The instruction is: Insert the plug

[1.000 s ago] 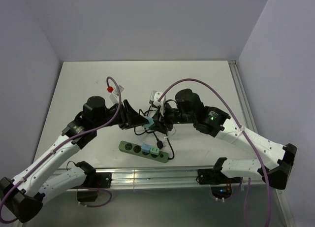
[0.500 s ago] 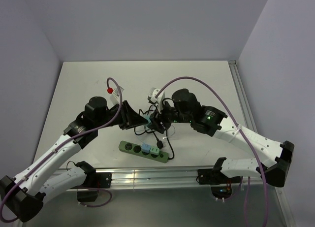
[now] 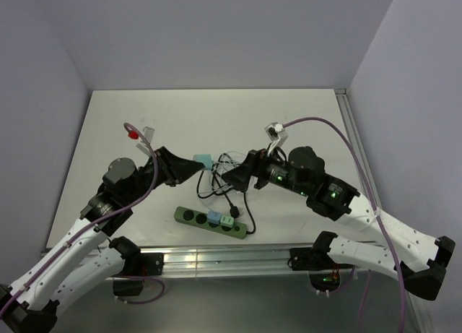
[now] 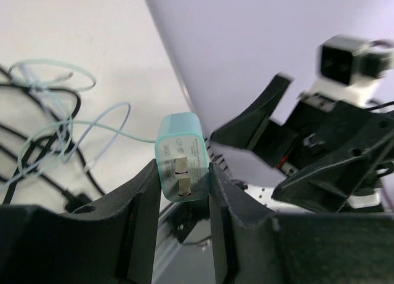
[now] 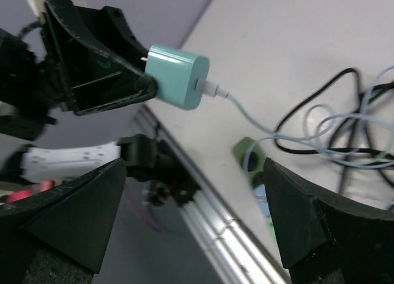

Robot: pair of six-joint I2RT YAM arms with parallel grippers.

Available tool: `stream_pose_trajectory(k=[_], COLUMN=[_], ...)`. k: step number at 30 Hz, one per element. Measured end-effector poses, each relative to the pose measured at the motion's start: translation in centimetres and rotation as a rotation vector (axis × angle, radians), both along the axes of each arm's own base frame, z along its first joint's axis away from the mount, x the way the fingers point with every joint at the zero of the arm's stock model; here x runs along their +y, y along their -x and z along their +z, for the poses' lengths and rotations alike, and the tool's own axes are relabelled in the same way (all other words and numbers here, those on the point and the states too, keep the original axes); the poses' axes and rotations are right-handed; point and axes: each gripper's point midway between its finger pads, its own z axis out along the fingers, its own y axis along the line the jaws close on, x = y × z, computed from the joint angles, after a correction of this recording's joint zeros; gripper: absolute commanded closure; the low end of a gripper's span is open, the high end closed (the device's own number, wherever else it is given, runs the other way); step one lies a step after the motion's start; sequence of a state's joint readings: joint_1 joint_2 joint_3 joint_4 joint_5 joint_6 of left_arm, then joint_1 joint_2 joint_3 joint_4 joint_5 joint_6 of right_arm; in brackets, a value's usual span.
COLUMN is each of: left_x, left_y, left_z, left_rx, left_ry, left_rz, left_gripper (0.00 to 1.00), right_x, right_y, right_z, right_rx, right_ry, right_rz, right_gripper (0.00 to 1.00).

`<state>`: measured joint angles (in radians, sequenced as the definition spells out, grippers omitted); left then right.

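Observation:
The plug (image 3: 203, 161) is a teal charger block with two flat prongs and a pale cable at its back. My left gripper (image 3: 193, 165) is shut on the plug and holds it above the table, left of the cable tangle. In the left wrist view the plug (image 4: 181, 154) sits between my fingers (image 4: 143, 204), prongs toward the camera. My right gripper (image 3: 232, 178) stands open and holds nothing, a little to the right of the plug. The right wrist view shows the plug (image 5: 178, 76) in the left gripper (image 5: 98, 56). The green power strip (image 3: 213, 219) lies near the table's front edge.
A tangle of black and pale cables (image 3: 225, 175) lies between the grippers and above the power strip, which has blue and green plugs (image 3: 220, 219) in it. The aluminium rail (image 3: 216, 257) runs along the near table edge. The strip's end (image 5: 249, 151) shows in the right wrist view.
My right gripper has opened, let go of the plug and drawn back to the right. My left gripper has carried the plug up and to the left.

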<state>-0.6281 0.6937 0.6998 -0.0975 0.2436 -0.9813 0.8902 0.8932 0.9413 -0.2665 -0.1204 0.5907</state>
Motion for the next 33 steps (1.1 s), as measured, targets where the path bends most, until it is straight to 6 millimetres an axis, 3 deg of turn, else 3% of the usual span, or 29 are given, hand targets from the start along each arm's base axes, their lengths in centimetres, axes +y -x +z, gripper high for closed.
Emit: stream_pose_trajectory(k=[4,12,19,33], left_x=[0.2,-0.1,-0.2,-0.2], left_y=[-0.2,-0.2,0.1,0.9], left_z=[1.5,3.1,4.3,6.2], left_rx=[-0.084,-0.158,-0.199,-0.261], left_ry=[0.068,0.125,0.154,0.205], left_rz=[0.016,0.006,-0.009,-0.038], left_gripper=[1.00,1.00,1.00,1.00], right_x=[1.1,4.1,4.7,5.1], right_y=[0.9,0.0,-0.2,-0.3], right_z=[0.4,0.3,1.4,5.6], right_rx=[0.096,0.216,0.232,0.142], right_ry=[-0.185,-0.281,-0.338,-0.486], right_rz=[0.015,0.038,0.045,0.085], right_gripper=[0.10,0.10,0.10,0.25])
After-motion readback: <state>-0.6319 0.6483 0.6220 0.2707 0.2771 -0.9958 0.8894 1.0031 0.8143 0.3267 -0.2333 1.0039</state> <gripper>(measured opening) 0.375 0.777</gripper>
